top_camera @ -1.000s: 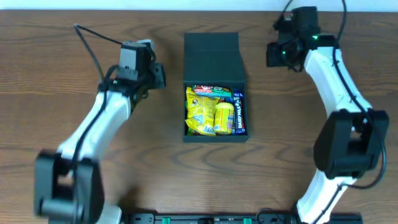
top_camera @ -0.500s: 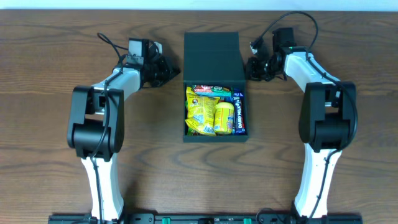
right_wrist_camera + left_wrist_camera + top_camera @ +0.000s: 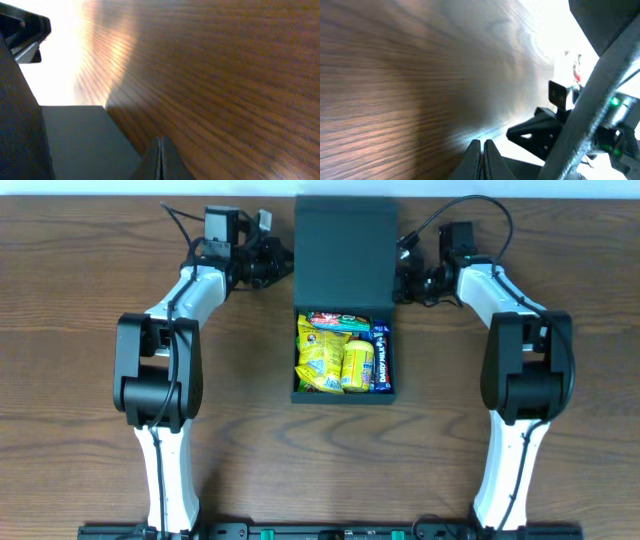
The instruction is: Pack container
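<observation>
The dark teal container (image 3: 301, 394) stands open at the table's middle, holding yellow, green and blue snack packets (image 3: 343, 358). Its flap lid (image 3: 344, 250) is raised off the table behind the box. My left gripper (image 3: 284, 263) is shut and empty against the lid's left edge; its closed tips show in the left wrist view (image 3: 481, 146). My right gripper (image 3: 401, 278) is shut and empty against the lid's right edge. In the right wrist view its closed tips (image 3: 160, 142) sit beside the lid's grey-green surface (image 3: 85, 145).
Wooden table (image 3: 90, 330) on both sides of the box. Both arms reach in from the front edge, cables looping near the wrists (image 3: 185, 225).
Both grippers have closed in on the lid's side edges and the lid has lifted from lying flat, its far edge now higher in view. The box shifted slightly.
</observation>
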Controlling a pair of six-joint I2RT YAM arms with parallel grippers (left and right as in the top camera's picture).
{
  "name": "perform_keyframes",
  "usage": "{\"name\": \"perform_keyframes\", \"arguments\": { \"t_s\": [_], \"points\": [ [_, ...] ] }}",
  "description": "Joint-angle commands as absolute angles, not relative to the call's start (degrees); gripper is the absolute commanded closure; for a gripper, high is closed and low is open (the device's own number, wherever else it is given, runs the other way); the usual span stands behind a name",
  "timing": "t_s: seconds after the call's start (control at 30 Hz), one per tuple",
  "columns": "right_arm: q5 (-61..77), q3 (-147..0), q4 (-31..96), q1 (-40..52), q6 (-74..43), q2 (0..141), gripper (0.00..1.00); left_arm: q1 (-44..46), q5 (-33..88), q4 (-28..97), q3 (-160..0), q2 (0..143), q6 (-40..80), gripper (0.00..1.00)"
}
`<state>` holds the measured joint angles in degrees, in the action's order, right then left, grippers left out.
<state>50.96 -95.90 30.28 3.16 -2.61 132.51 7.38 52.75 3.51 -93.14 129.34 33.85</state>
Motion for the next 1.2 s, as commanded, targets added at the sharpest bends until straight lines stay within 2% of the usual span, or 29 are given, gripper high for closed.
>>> {"name": "perform_keyframes", "arguments": {
  "t_s": [0.0, 0.33, 0.53, 0.67, 0.8, 0.97, 1.17],
  "points": [
    [53.45, -97.06, 32.32, 4.05, 3.64, 124.68, 0.98, 7.79, 58.48, 5.61, -94.89, 127.04, 29.78, 0.94],
    [49.45, -97.06, 44.91, 4.21, 12.73, 107.50, 0.99, 7.90, 50.09, 31.62, -94.89, 106.39, 7.18, 0.94],
    [42.24, -97.06, 49.60, 4.21, 12.91, 97.93, 0.99, 7.90, 40.36, 41.54, -94.89, 92.75, 2.42, 0.94],
    [35.48, -97.06, 55.53, 4.08, 13.08, 91.22, 0.99, 7.90, 38.52, 49.01, -94.89, 84.20, -0.97, 0.94],
    [36.84, -95.33, 63.20, 3.03, 14.57, 87.24, 0.99, 7.90, 36.73, 53.71, -90.52, 75.44, -1.72, 0.94],
    [40.42, -83.85, 61.25, 1.37, 14.70, 78.30, 0.98, 7.79, 34.46, 49.76, -73.52, 58.67, 0.27, 0.94],
    [45.69, -52.12, 43.81, 0.08, 11.75, 52.40, 0.98, 7.79, 32.82, 46.98, -50.46, 34.09, 5.06, 0.94]
  ]
}}
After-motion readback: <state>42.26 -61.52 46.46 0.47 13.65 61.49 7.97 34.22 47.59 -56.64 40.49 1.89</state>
